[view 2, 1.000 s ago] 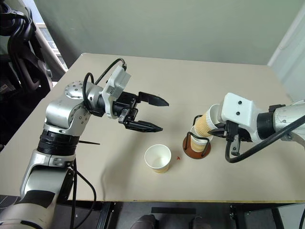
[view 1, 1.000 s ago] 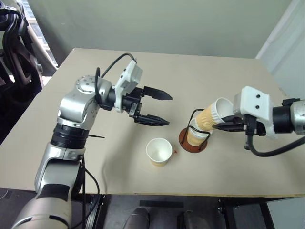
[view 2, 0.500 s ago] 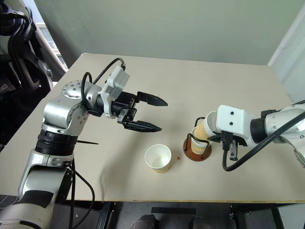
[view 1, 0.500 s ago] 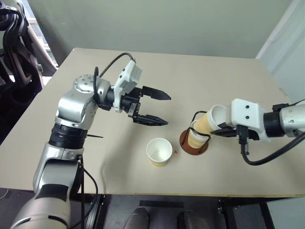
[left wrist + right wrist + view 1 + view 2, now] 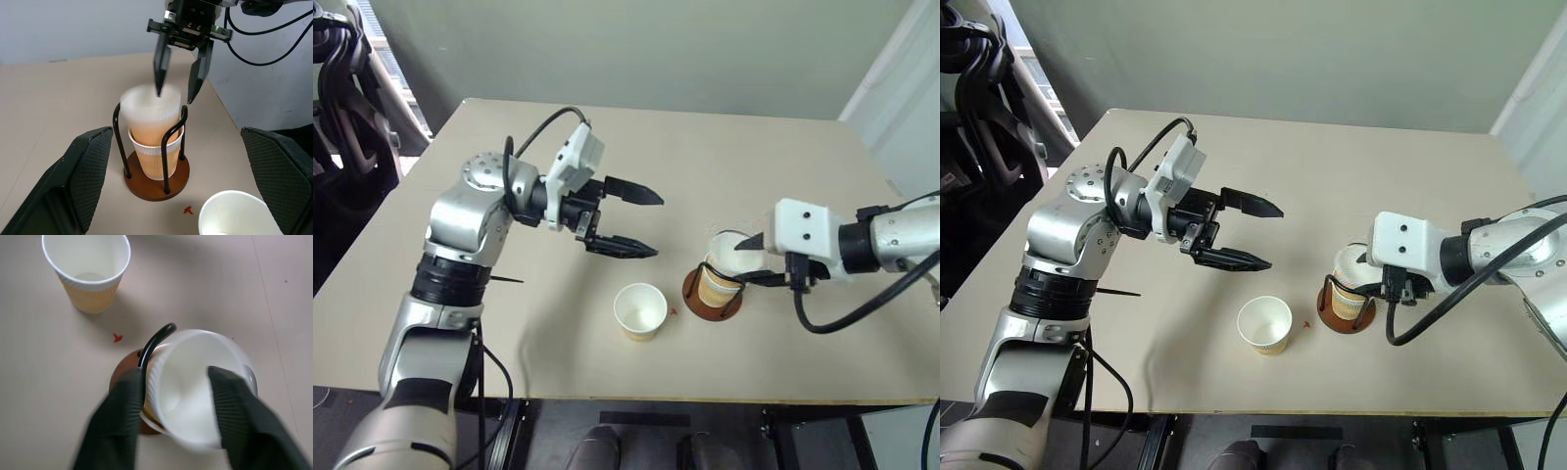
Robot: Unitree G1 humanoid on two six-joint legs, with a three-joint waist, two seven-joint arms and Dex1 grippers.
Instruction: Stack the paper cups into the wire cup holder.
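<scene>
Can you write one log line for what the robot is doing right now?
right gripper: open, releasing second cup into wire cup holder | left gripper: open, idle | third cup: on table

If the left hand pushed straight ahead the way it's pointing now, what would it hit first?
Most likely the right gripper; the left hand aims at it across bare table, though depth is uncertain.

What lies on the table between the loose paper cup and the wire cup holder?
Only a tiny red speck on bare table, between the loose cup and the wire cup holder; the left wrist view shows it.
</scene>
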